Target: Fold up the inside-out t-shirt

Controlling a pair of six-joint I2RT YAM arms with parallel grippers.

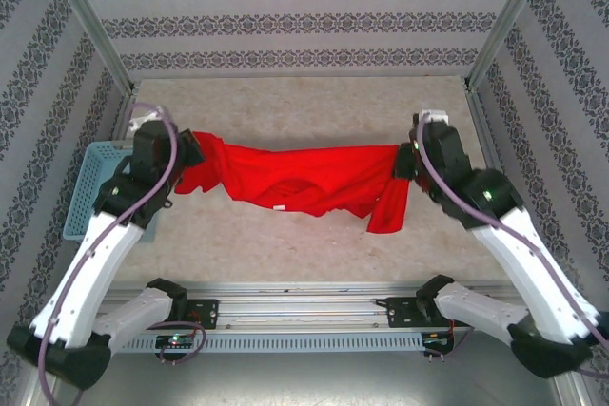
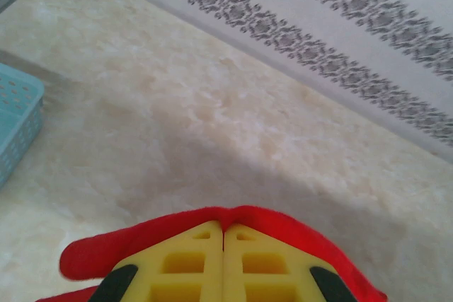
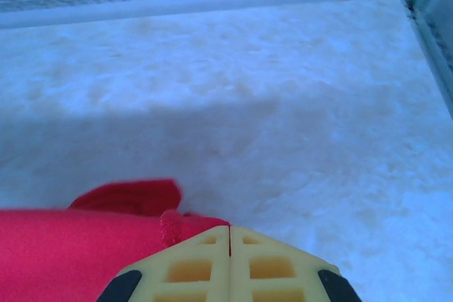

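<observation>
The bright red inside-out t-shirt (image 1: 304,181) hangs stretched between my two grippers above the middle of the table, sagging in the centre, with a sleeve drooping near its right end. My left gripper (image 1: 193,152) is shut on the shirt's left end; in the left wrist view the yellow fingers (image 2: 191,263) meet with red cloth (image 2: 106,249) pinched and curling round their tips. My right gripper (image 1: 407,161) is shut on the shirt's right end; in the right wrist view a stitched red hem (image 3: 85,252) runs into the closed yellow fingers (image 3: 269,266).
A light blue mesh basket (image 1: 90,187) stands at the table's left edge, behind my left arm, its corner also seen as the basket (image 2: 15,122) in the left wrist view. Patterned walls and metal frame posts (image 1: 90,21) enclose the table on three sides.
</observation>
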